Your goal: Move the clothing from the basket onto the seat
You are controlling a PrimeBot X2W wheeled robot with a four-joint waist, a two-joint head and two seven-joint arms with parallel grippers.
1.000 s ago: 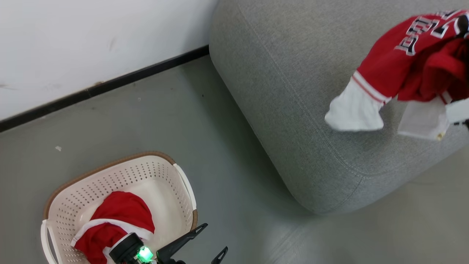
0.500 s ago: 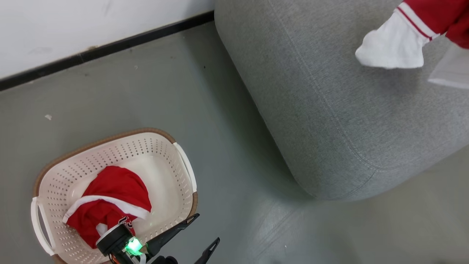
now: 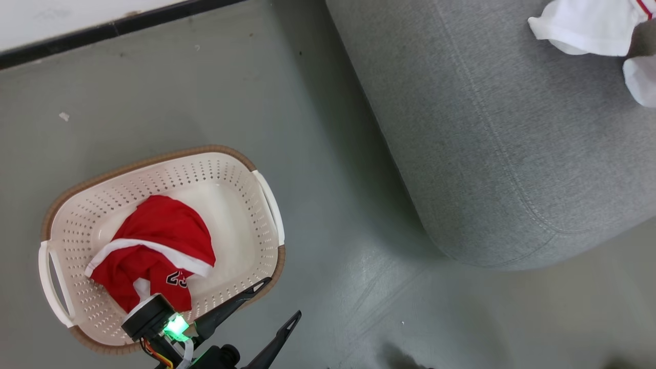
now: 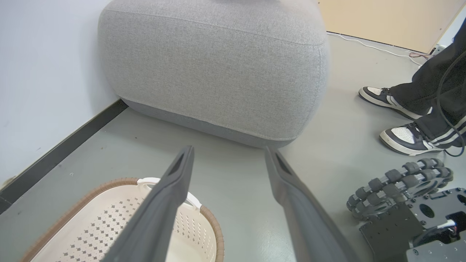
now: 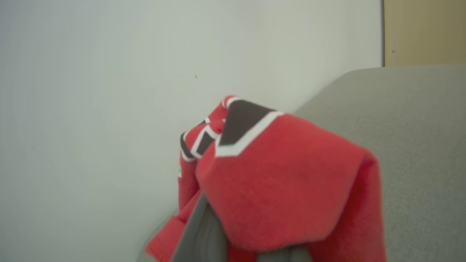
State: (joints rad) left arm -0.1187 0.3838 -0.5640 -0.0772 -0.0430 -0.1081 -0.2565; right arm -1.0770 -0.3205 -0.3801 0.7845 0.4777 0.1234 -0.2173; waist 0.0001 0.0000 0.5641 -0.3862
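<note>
Since a second ago the head camera has swung, so the oval cream-white perforated plastic basket (image 3: 102, 202) sits higher in its view. Set against the large grey fabric-upholstered seat (image 3: 487, 128), the held red soft-fabric sports garment (image 5: 284, 182) appears to have been carried further in over the cushion.

The right tool (image 5: 211, 233) is clamped shut on that held garment, which drapes over its fingers above the seat top. I judge that the limp cloth could snag on a finger when the tool opens, or trail off the rounded edge onto the grey floor (image 3: 333, 154).

A second red garment with white trim (image 3: 154, 241) lies crumpled in the basket. The left tool (image 3: 284, 296) is spread wide and empty, hanging just outside the basket's brown rim and pointing toward the seat. Descending from there could clip the rim and shove the light basket.
</note>
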